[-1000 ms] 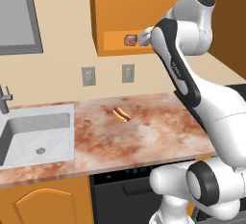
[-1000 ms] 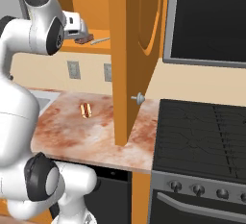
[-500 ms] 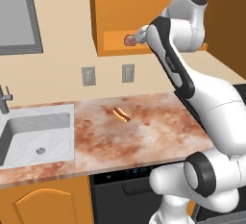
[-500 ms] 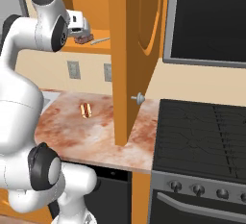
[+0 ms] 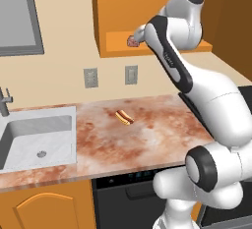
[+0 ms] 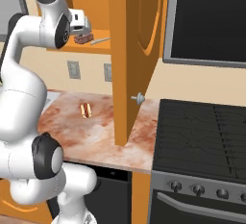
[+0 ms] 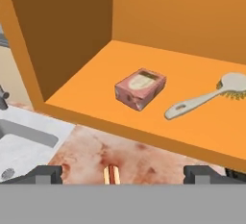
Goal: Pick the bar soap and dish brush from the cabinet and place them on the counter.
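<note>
Left base view: gripper (image 5: pixel 134 40) at the cabinet (image 5: pixel 147 7) shelf edge; hot dog (image 5: pixel 124 118) on the counter (image 5: pixel 147 139).
Right base view: door swung open; dish brush (image 6: pixel 100 41) on the shelf.
Hand view: jaws spread wide, empty. Bar soap (image 7: pixel 140 88) and brush lie apart. Nothing moved yet; both picks remain.

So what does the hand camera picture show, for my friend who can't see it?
A pink bar soap and a pale dish brush lie side by side, apart, on the orange cabinet floor. The open gripper hangs just outside, with the counter, a hot dog and a white sink beneath.
</note>
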